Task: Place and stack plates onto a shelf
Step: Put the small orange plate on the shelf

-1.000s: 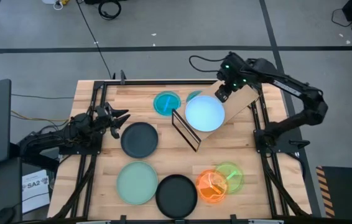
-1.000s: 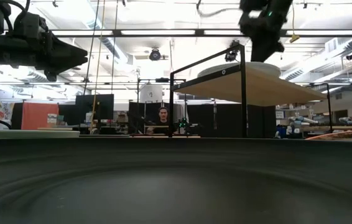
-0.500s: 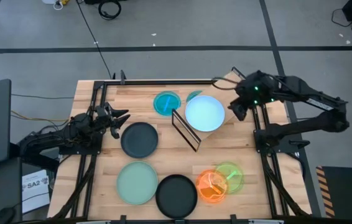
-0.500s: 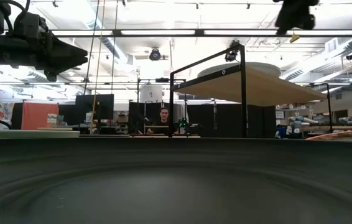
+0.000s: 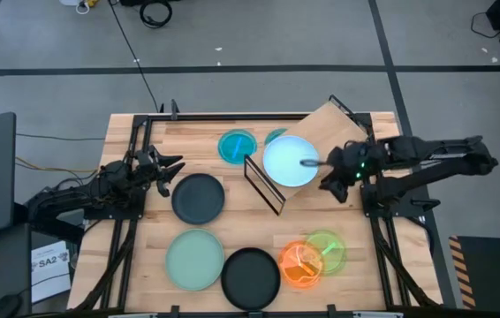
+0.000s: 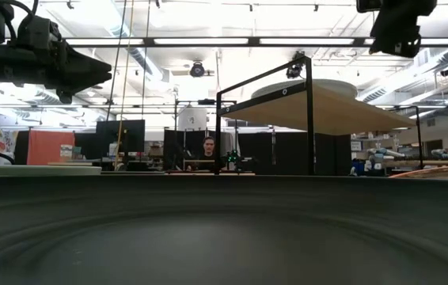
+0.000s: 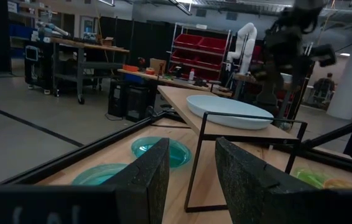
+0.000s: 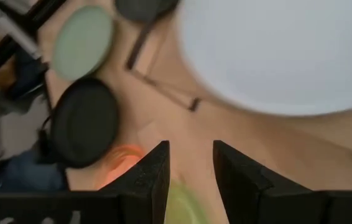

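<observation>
On shelf (image 5: 337,129): one light blue plate (image 5: 289,161).

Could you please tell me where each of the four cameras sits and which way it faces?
High view: overhead, looking straight down; both arms show, right gripper open beside the light wooden shelf.
Low view: table height, looking level; arms enter from above.
Left wrist view: looks past the open left gripper toward the shelf.
Right wrist view: looks down past its fingers at the table.
Shared: all four show the round light blue plastic plate on the shelf.
</observation>
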Controlling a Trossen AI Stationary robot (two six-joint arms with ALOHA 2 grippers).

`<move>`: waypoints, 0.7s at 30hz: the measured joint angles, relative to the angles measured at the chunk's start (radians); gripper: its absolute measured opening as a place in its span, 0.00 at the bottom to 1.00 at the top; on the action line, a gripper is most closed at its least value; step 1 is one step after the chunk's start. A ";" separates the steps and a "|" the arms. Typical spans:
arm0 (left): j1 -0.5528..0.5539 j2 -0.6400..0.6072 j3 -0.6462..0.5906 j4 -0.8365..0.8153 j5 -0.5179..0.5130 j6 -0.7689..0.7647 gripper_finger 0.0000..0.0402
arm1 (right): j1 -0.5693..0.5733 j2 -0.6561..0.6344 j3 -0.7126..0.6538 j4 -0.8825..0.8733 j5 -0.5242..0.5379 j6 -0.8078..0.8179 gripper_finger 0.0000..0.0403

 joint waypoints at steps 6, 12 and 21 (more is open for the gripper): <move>0.000 0.000 0.000 -0.001 0.000 0.000 0.34 | 0.161 0.005 -0.081 0.112 0.008 0.090 0.32; 0.000 0.000 0.000 -0.002 0.000 0.000 0.34 | 0.285 0.006 -0.154 0.191 0.025 0.211 0.32; 0.000 0.000 0.000 -0.003 0.000 0.000 0.34 | 0.405 0.031 -0.281 0.394 0.025 0.281 0.32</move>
